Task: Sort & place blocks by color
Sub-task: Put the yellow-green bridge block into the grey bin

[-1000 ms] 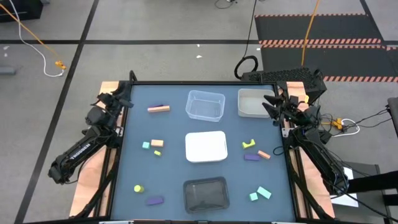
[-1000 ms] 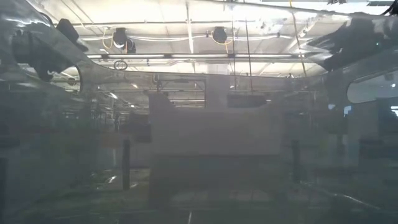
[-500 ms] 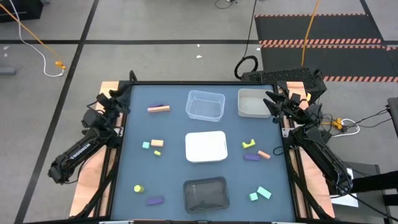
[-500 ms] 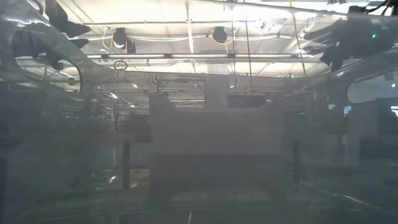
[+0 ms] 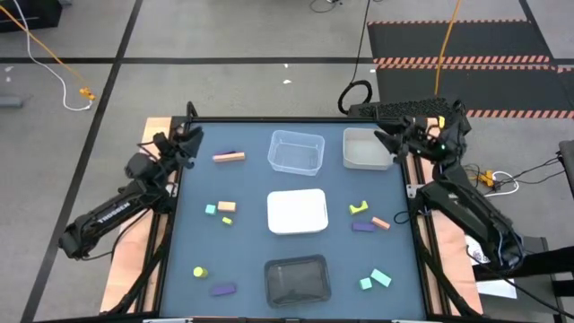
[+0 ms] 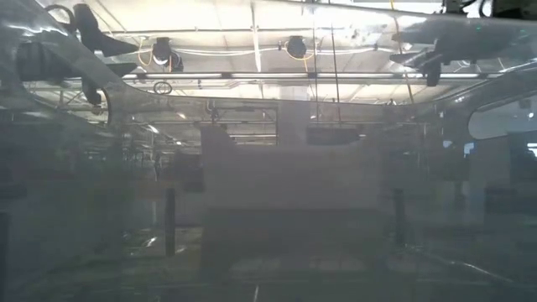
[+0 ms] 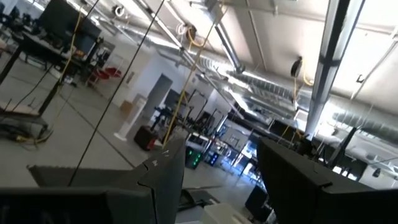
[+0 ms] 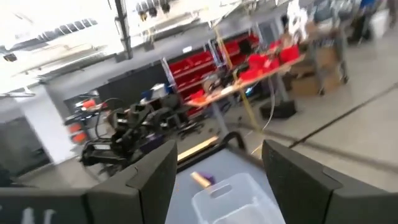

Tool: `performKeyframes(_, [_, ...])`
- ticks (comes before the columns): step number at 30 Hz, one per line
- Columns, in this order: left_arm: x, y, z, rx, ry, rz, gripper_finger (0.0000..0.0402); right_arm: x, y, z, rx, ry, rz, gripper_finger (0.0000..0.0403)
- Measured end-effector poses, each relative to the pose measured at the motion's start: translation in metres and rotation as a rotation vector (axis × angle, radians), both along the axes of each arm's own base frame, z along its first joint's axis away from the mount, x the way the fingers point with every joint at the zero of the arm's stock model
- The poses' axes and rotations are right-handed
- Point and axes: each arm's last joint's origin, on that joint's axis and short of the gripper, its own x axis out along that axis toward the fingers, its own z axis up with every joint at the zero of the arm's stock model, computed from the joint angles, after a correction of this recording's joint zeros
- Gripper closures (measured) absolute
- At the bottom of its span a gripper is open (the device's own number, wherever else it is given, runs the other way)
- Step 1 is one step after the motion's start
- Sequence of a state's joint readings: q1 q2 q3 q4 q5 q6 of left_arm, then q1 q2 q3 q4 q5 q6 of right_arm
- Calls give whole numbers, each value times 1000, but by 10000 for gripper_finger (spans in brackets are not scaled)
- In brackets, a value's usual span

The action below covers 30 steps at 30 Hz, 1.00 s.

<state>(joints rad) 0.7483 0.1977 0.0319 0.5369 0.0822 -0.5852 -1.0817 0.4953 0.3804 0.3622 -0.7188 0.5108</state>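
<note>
Counter (image 5: 251, 269): dark blue top, carrying four trays down the middle and far right, with small blocks strewn on both sides.
Trays: clear tray (image 5: 296, 151) and grey-beige tray (image 5: 365, 149) at the far edge, white tray (image 5: 297, 211) in the centre, black tray (image 5: 298, 279) at the near edge; all four look bare of blocks.
Left end effector (image 5: 189, 141): raised at the far left corner of the counter, jaws apart, holding nothing.
Right end effector (image 5: 387, 142): raised over the grey-beige tray, jaws part open, holding nothing.
Blocks, left side: salmon-orange bar (image 5: 229, 157), teal cube (image 5: 211, 209), orange cube (image 5: 227, 206), yellow-green cylinder (image 5: 199, 271), purple bar (image 5: 222, 289).
Blocks, right side: yellow-green piece (image 5: 360, 208), purple bar (image 5: 362, 227), orange bar (image 5: 381, 222), two teal pieces (image 5: 377, 279).
Step in hand: probably the very start; no block is sorted and neither arm is lowered.
Next move: one arm must descend onto a block, likely the salmon-orange bar near the left end effector, and close squarely on it.
Writing: "TROSSEN" on the left arm; the low view is too hazy to tell.
</note>
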Motion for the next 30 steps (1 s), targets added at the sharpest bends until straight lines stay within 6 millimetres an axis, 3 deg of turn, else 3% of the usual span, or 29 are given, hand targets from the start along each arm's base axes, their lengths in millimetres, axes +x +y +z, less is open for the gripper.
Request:
performKeyframes(6, [10,7,17,-22,90,-19,201,14,-11,8,82,33,112,177])
performKeyframes(12, [28,14,30,-45,213,-77,201,35,-9,6,124,67,233,177])
performKeyframes(25, [66,20,31,-93,351,-196,201,76,28,14,21,103,474,177])
performKeyframes(30, [72,19,27,-111,369,-223,201,89,40,5,5,322,452,177])
